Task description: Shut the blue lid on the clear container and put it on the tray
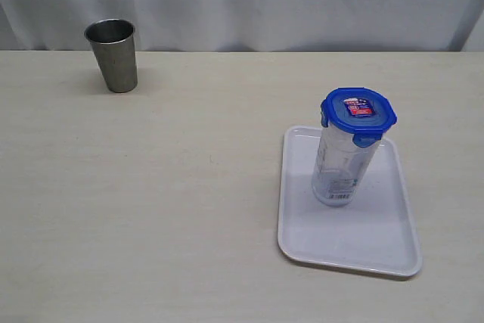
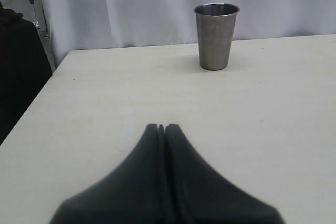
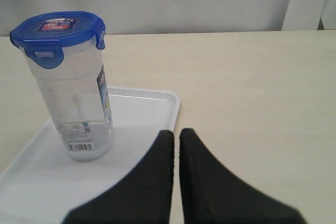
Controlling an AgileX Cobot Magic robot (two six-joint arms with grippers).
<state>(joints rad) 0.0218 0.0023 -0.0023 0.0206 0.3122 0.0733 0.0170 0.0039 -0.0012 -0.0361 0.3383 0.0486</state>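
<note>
**Lidded container on tray; both grippers closed, empty**

Exterior view: The clear container (image 1: pixel 344 168) stands upright on the tray (image 1: pixel 302 240), in its far half, with the base inside the rim. The blue lid (image 1: pixel 358 113) sits on top of the container, and the flaps that show are folded down. The tray lies on the right of the table (image 1: pixel 151 202). A steel cup (image 1: pixel 113 54) stands upright at the far left, well apart from the tray. No gripper shows here; only the wrist views show them.

Left wrist view: The left gripper (image 2: pixel 161 128) has its fingers pressed together with nothing between them, over bare table. The steel cup stands beyond it. Container, lid and tray fall outside this view.

Right wrist view: The right gripper (image 3: pixel 176 132) has its jaws drawn to a thin slit and holds nothing. Its tips show at the tray's edge, apart from the container. The lid's label and a barcode sticker (image 3: pixel 79 140) near the container's base are clearest here. The cup falls outside this view.
</note>
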